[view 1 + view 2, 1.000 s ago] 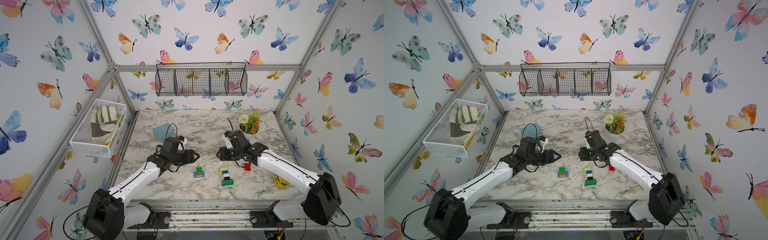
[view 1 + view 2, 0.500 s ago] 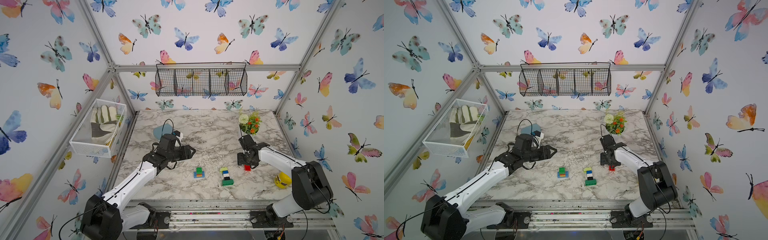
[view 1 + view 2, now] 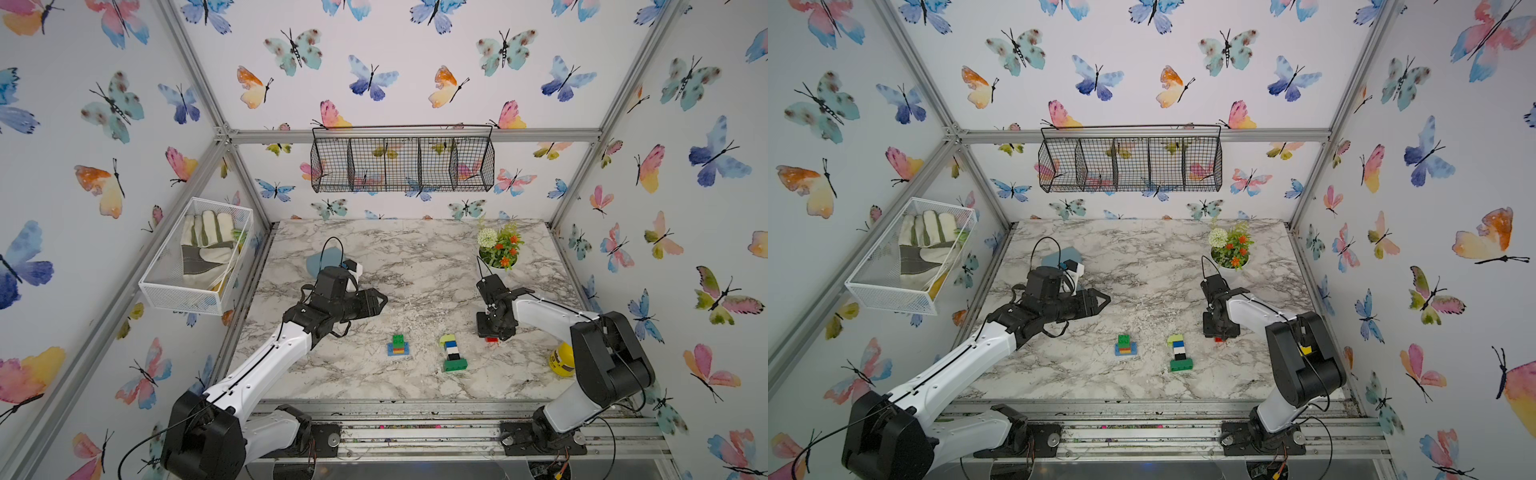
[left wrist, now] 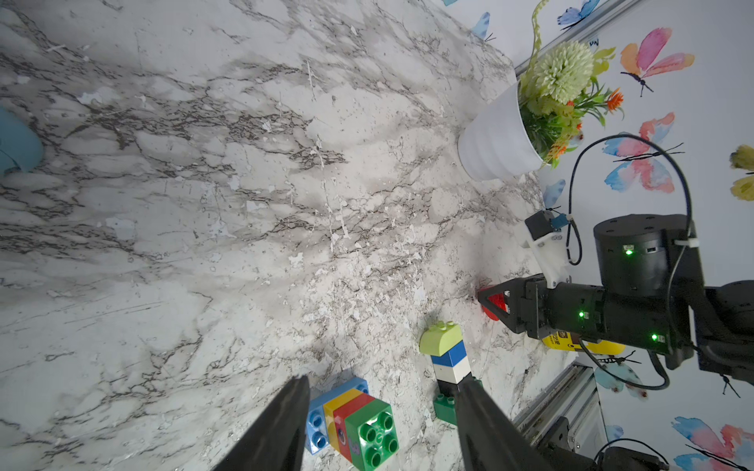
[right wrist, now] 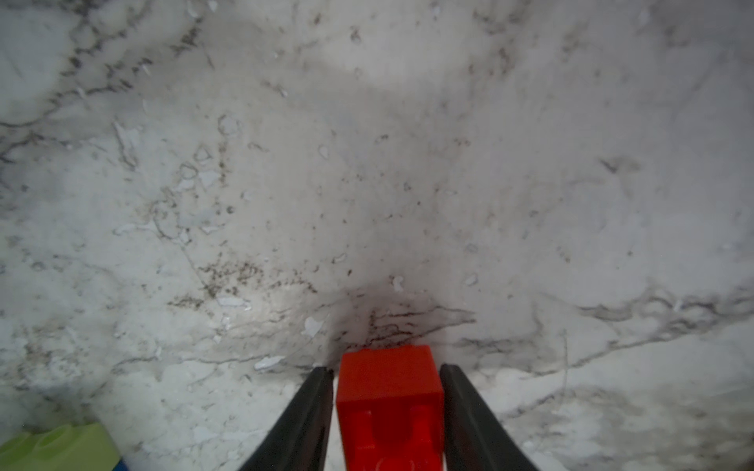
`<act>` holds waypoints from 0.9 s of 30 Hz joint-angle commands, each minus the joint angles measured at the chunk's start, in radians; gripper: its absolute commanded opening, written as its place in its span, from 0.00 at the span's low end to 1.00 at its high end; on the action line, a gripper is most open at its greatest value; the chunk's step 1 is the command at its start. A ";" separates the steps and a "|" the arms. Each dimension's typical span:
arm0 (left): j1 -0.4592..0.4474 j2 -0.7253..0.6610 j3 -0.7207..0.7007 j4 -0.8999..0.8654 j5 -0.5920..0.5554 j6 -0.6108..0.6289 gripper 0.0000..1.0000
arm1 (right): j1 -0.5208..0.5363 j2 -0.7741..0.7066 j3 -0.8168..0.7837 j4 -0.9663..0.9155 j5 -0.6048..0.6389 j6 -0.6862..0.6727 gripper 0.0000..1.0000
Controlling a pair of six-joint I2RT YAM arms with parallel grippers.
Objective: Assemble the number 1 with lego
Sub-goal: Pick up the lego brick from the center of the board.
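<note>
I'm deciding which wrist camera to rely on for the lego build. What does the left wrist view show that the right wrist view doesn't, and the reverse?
Only the left wrist view: the four-brick stack, the whole row of five bricks, the flower pot, and the open left gripper holding nothing.
Only the right wrist view: the right gripper from behind, its fingers close on both sides of the red brick; whether they press it is unclear.
Both: the red brick, the lime brick and the marble table.

No writing can be read anywhere. The yellow tub [image 4: 591, 347] carries a dark label, too small to read.
</note>
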 commanded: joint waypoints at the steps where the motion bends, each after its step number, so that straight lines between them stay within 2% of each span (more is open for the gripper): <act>1: 0.011 -0.015 0.026 -0.008 0.004 0.019 0.62 | -0.005 0.018 -0.018 0.006 -0.032 0.014 0.44; 11: 0.032 -0.050 0.025 0.005 0.015 0.030 0.62 | -0.006 -0.057 0.000 -0.002 -0.073 0.018 0.23; 13: 0.035 -0.065 0.030 0.034 0.030 0.030 0.62 | -0.007 -0.109 0.032 0.008 -0.136 0.001 0.22; 16: 0.036 -0.093 0.043 0.106 0.055 0.016 0.64 | -0.006 -0.205 0.091 0.072 -0.306 -0.035 0.22; 19: 0.035 -0.105 0.059 0.185 0.109 0.013 0.67 | -0.006 -0.286 0.129 0.190 -0.418 0.000 0.22; 23: 0.000 -0.114 0.065 0.271 0.093 0.028 0.68 | -0.004 -0.320 0.172 0.358 -0.508 0.196 0.16; 27: -0.124 -0.115 0.047 0.387 -0.071 0.086 0.76 | 0.030 -0.313 0.184 0.521 -0.499 0.530 0.13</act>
